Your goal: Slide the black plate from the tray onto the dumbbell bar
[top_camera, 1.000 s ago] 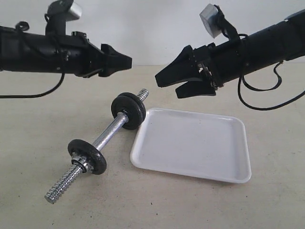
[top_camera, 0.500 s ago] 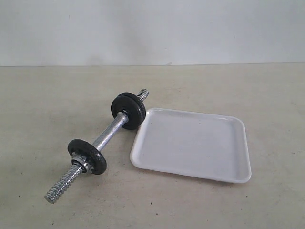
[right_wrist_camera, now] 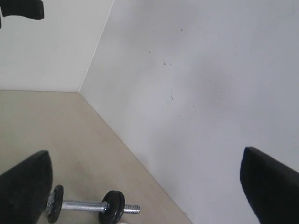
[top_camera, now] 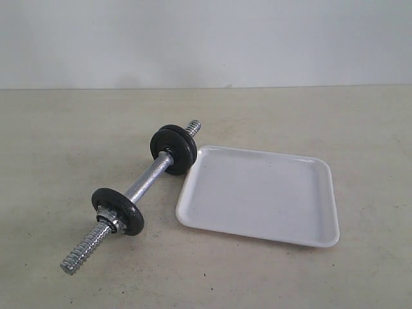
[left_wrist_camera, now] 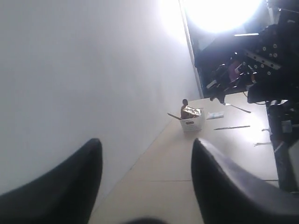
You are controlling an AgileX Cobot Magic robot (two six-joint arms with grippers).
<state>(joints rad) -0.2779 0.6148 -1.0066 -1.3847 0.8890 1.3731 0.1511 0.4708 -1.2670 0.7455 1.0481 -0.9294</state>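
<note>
Black plate (top_camera: 177, 150) threaded on dumbbell bar (top_camera: 147, 180) beside tray (top_camera: 257, 193); left jaws, right jaws released.

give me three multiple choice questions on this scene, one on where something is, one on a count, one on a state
1. In the exterior view, relative to the tray, the dumbbell bar lies:
A) inside it
B) to its left
C) to its right

2. Black discs on the bar:
A) one
B) two
C) three

3. The right gripper is:
A) open
B) shut on a disc
C) shut on the bar

Answers:
1 B, the bar lies beside the tray's left rim.
2 C, one disc sits near one threaded end and two near the other.
3 A, its fingers stand wide apart with nothing between them.
</note>
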